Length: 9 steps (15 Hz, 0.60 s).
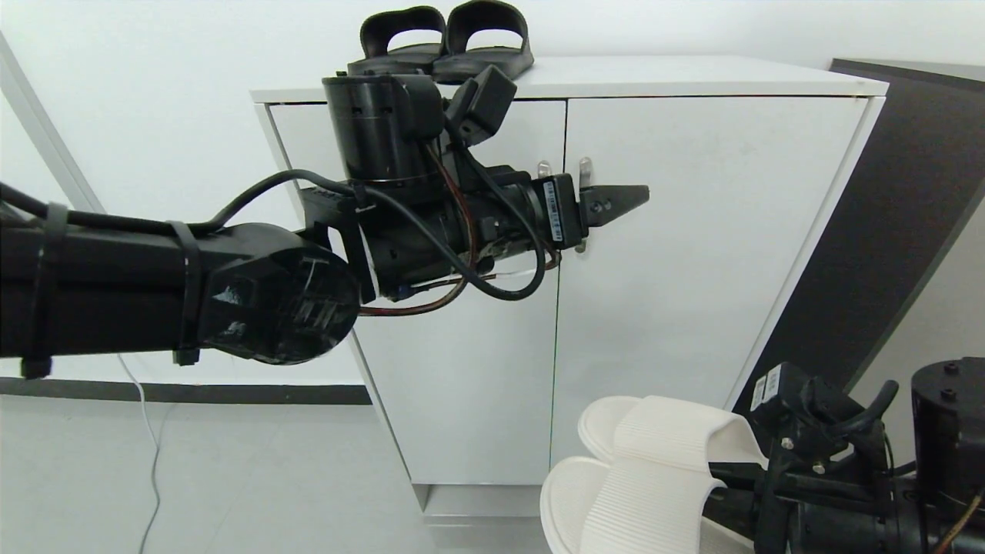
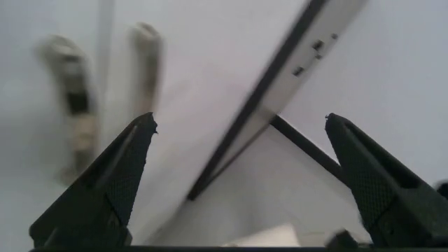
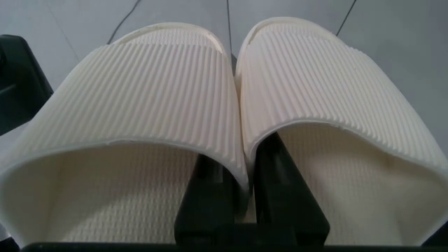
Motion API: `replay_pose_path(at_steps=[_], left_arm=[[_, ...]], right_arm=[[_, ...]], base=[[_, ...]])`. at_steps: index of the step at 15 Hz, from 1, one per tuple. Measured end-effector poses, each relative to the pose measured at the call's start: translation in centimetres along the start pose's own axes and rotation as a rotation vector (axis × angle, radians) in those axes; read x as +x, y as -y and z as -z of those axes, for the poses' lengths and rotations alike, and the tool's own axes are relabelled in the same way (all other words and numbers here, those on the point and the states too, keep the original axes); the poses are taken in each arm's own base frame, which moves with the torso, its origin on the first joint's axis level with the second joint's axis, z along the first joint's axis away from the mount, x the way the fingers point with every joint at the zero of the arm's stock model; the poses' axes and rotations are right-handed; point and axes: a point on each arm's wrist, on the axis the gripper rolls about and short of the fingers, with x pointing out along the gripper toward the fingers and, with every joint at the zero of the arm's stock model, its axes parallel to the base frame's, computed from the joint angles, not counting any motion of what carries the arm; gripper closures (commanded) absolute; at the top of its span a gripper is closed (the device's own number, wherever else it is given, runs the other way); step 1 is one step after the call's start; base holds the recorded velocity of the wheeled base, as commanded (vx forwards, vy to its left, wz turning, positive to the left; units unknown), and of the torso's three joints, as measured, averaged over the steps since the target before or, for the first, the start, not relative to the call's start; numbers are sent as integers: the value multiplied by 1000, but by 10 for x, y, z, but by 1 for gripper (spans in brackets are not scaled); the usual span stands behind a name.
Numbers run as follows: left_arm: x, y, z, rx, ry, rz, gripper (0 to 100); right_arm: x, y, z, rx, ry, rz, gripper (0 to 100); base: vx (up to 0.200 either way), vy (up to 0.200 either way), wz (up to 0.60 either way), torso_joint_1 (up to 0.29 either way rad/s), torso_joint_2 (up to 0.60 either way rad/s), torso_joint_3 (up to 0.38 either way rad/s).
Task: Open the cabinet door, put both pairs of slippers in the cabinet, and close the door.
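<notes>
Bright, even light fills the room, and the white cabinet (image 1: 692, 269) carries hardly any shadow. A dull sheen glints on the black casing of the left arm (image 1: 269, 296). Soft shade pools under the straps of the white slippers (image 3: 140, 98).

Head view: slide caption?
Left gripper open at handles of closed cabinet; right gripper holds white slippers; black slippers on top.

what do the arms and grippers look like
The left arm and right arm are black, with rounded joints. The left carries looped black and reddish cables and a white label. The left gripper has tapered, textured black fingers; the right gripper is black too.
</notes>
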Motion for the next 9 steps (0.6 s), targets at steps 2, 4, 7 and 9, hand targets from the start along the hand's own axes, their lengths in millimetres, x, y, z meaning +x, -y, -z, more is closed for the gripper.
replay_pose_path(at_steps=[2,4,7,9], left_arm=[[5,-5,1,25,8,-40,0],[11,-10,3,26,10,-57,0],[19,-17,7,25,7,-66,0],[24,-19,10,23,3,-66,100]], right_arm=[[0,0,0,0,0,0,100],[0,0,0,0,0,0,100],[0,0,0,0,0,0,100],[0,0,1,1,-2,0,100]], base=[[0,0,0,0,0,0],[0,0,0,0,0,0],[0,0,0,0,0,0],[0,0,0,0,0,0]])
